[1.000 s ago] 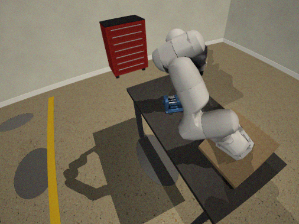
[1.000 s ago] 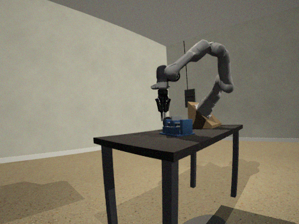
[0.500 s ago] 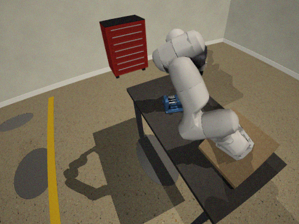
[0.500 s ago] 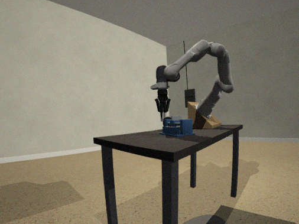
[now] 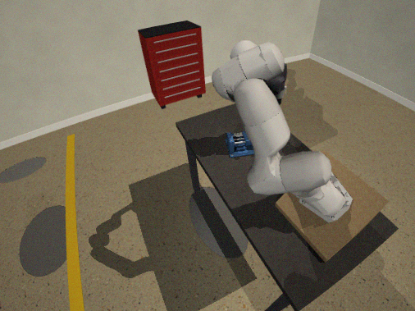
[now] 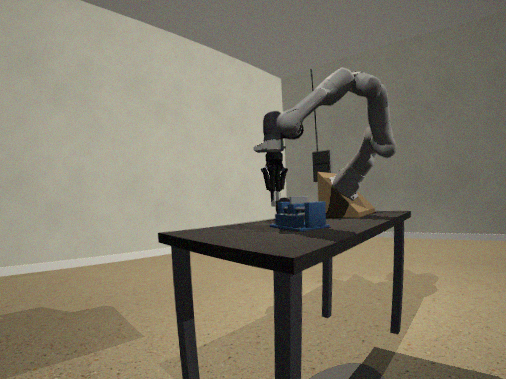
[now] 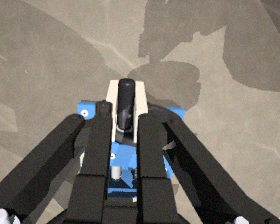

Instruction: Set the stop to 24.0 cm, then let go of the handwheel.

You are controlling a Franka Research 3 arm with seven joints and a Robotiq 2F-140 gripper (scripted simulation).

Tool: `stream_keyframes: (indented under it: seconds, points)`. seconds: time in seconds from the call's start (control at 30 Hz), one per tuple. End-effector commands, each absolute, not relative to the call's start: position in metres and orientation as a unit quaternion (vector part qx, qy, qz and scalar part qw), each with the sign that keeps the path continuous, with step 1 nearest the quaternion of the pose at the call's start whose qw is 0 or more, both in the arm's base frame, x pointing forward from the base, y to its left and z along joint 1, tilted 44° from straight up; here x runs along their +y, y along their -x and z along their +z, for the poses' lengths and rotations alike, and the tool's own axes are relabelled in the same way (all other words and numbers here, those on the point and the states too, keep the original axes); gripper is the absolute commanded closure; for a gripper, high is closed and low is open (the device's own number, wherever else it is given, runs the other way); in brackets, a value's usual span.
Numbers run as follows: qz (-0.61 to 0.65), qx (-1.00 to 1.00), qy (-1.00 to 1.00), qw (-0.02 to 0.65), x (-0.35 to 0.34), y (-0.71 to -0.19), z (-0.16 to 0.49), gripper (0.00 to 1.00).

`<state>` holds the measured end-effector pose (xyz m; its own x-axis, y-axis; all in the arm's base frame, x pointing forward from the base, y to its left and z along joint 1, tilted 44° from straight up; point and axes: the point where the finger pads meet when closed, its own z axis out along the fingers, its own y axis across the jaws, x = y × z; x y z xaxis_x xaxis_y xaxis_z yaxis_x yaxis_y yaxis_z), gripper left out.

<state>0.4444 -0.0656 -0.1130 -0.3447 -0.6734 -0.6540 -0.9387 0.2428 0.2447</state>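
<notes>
Handwheel knob (image 7: 125, 106) is the dark peg I see in the wrist view, standing between my gripper (image 7: 126, 93) fingers; the two pale pads are pressed in on it from both sides, so I'm pinching the handwheel. It rises from the near end of the blue stop fixture (image 6: 301, 215). From the exterior view the gripper (image 6: 274, 189) points straight down, tips right at the fixture's left end. I can't read the stop position or any scale from these views, too small and partly behind the fingers.

The fixture sits on the dark tabletop (image 6: 240, 240), roughly mid-width, nearer the end close to the exterior camera. In the top view most of it is hidden by my arm (image 5: 262, 121); only the blue body (image 5: 238, 144) shows beside the forearm. The arm's base stands on a tan wedge block (image 6: 345, 204) at the tabletop's other end. Off the table: a red tool cabinet (image 5: 174, 61) against the wall, a yellow floor line (image 5: 71, 208) well apart to the side.
</notes>
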Motion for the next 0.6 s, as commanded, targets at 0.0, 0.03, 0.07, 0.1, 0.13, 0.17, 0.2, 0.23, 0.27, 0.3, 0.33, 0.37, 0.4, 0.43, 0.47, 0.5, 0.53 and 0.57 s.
stream_keyframes:
  seconds: [0.0, 0.03, 0.07, 0.1, 0.13, 0.17, 0.2, 0.23, 0.27, 0.3, 0.33, 0.37, 0.4, 0.43, 0.47, 0.5, 0.53, 0.57]
  points:
    - [0.31, 0.761, 0.53, 0.212, -0.064, -0.447, -0.117, 0.96]
    - [0.31, 0.761, 0.53, 0.212, -0.064, -0.447, -0.117, 0.96]
    - [0.31, 0.761, 0.53, 0.212, -0.064, -0.447, -0.117, 0.96]
    - [0.31, 0.761, 0.53, 0.212, -0.064, -0.447, -0.117, 0.96]
    - [0.31, 0.761, 0.53, 0.212, -0.063, -0.448, -0.118, 0.96]
    - [0.31, 0.761, 0.53, 0.212, -0.063, -0.448, -0.119, 0.96]
    - [0.31, 0.761, 0.53, 0.212, -0.063, -0.448, -0.119, 0.96]
    - [0.31, 0.761, 0.53, 0.212, -0.062, -0.449, -0.12, 0.96]
    - [0.31, 0.761, 0.53, 0.212, -0.062, -0.449, -0.121, 0.96]
    - [0.31, 0.761, 0.53, 0.212, -0.061, -0.45, -0.121, 0.96]
    - [0.31, 0.761, 0.53, 0.212, -0.061, -0.45, -0.122, 0.96]
    - [0.31, 0.761, 0.53, 0.212, -0.06, -0.45, -0.123, 0.96]
    - [0.31, 0.761, 0.53, 0.212, -0.06, -0.451, -0.124, 0.96]
    - [0.31, 0.761, 0.53, 0.212, -0.059, -0.451, -0.124, 0.96]
    - [0.31, 0.761, 0.53, 0.212, -0.059, -0.452, -0.125, 0.96]
    - [0.31, 0.761, 0.53, 0.212, -0.058, -0.452, -0.126, 0.96]
    - [0.31, 0.761, 0.53, 0.212, -0.057, -0.452, -0.127, 0.96]
    - [0.31, 0.761, 0.53, 0.212, -0.056, -0.452, -0.128, 0.96]
